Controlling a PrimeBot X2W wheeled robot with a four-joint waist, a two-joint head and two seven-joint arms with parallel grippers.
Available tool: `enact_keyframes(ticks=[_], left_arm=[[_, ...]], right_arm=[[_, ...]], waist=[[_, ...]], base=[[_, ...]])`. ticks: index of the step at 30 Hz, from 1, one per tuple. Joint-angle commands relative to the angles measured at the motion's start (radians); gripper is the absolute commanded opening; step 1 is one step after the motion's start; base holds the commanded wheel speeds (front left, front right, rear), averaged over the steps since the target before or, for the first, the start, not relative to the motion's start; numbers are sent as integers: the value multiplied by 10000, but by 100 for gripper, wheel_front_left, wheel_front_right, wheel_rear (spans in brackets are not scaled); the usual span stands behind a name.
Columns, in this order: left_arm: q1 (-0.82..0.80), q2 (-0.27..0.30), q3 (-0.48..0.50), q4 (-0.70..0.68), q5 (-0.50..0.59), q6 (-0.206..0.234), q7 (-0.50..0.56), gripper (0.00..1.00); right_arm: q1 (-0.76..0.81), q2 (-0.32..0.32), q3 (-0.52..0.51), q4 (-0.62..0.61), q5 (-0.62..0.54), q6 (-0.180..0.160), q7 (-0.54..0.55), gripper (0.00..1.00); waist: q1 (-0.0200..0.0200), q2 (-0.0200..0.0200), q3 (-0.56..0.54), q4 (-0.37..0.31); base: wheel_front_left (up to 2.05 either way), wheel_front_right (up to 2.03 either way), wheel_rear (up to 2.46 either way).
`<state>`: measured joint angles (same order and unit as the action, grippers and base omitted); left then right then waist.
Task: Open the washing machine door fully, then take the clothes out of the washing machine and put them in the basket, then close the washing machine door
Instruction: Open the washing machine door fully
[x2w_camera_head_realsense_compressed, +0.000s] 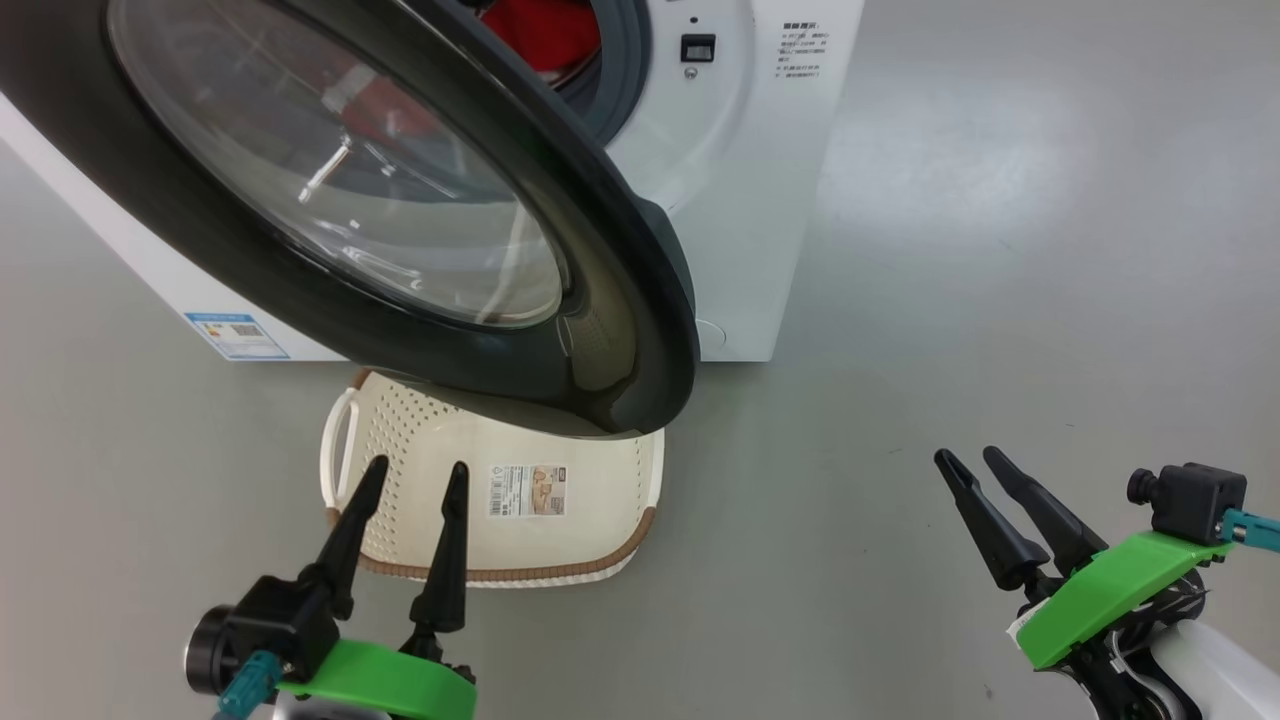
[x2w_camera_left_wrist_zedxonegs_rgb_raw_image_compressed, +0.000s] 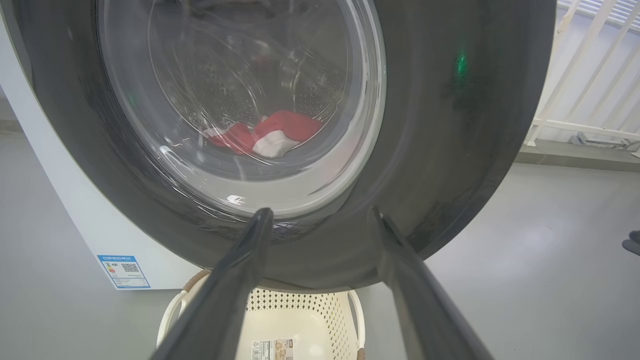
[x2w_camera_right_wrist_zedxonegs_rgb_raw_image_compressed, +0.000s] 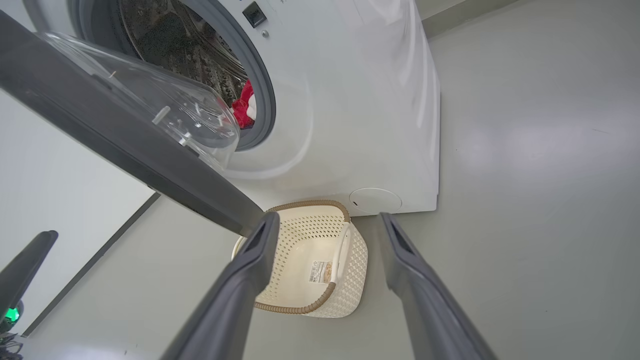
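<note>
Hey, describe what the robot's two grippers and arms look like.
Both the left gripper and right gripper have two long, tapering black fingers on a bright green bracket. Each carries a small black camera with a teal plug. The right forearm is glossy white.

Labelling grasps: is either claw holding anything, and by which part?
Nothing is held: the left claw and right claw are both open and empty.

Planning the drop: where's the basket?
Head view, lower centre: the basket sits on the floor before the washing machine, under its open door, beyond the left gripper.
</note>
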<state>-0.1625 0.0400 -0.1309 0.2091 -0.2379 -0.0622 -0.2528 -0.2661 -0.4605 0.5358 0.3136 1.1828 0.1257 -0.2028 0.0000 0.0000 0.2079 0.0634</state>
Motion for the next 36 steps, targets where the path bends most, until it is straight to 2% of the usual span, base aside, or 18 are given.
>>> enact_keyframes(ticks=[1,5,10,16,25,30,36], left_arm=[[88,102,368,-161,113,-40,-90,100],[146,102,407,-148,121,-34,-90,100],[211,102,451,-156,122,-24,-90,100],[233,102,473,-160,130,-17,-90,100],[296,102,538,-228,167,37,-90,100],[335,102,545,-296,207,36,-90,100],[357,102,508,-301,188,50,-90,100]], right_arm=[[231,-178,206,27,-305,50,-388,100],[247,-90,77,338,-928,50,-567,100],[645,613,-1650,270,-2858,50,-585,100],[1540,1665,-3555,-482,-4948,50,-588,100],[2439,2956,-5778,-1711,-7081,50,-589,100],[2748,3234,-6207,-1957,-7510,50,-589,100],[3026,3359,-6152,-1706,-7944,50,-589,100]], waist=[[0,0,-49,-27],[0,0,-107,-55],[0,0,-155,-61],[0,0,-192,11],[0,0,-291,43],[0,0,-345,64],[0,0,-362,88]], base=[[0,0,0],[0,0,0],[0,0,0],[0,0,0],[0,0,0],[0,0,0],[0,0,0]])
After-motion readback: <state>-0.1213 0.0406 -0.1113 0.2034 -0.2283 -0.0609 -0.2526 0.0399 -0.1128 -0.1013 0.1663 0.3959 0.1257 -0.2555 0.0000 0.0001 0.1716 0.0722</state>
